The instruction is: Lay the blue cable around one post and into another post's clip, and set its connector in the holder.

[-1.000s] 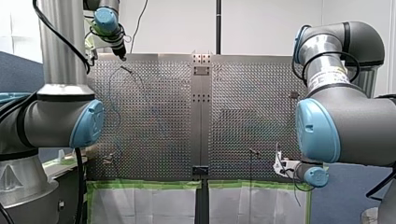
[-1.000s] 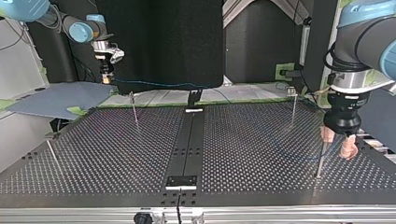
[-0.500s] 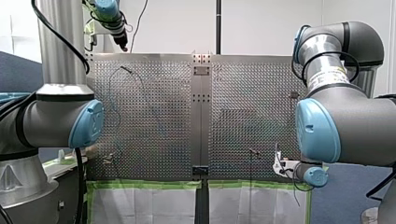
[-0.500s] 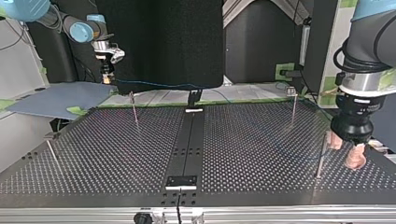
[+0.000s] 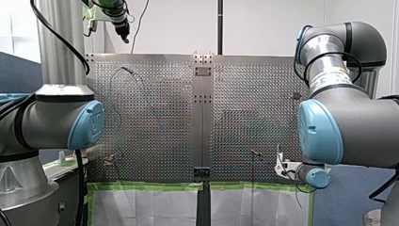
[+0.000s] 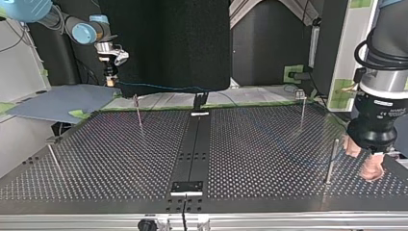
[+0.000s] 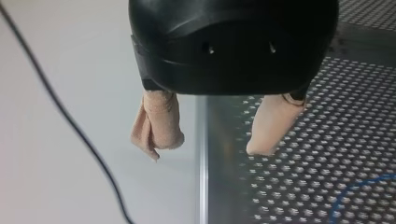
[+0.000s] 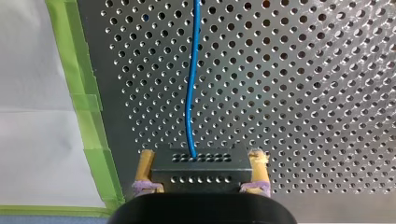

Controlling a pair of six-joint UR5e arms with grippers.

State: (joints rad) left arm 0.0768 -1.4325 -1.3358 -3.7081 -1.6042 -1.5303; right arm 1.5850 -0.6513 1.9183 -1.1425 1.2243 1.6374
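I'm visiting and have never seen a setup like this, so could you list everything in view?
Table: one, dark perforated metal, fills the top view.
Posts: four, thin metal, upright, two on each half of the table.
Connector: one, black, gripped near the table's taped edge.
Blue cable: one, blue, runs over the table from the connector.
Green tape: several strips, green, along the table's edge.
My left gripper: one, black with beige pads, open and empty, over the table's edge.
My right gripper: one, yellowish pads, shut on the connector.
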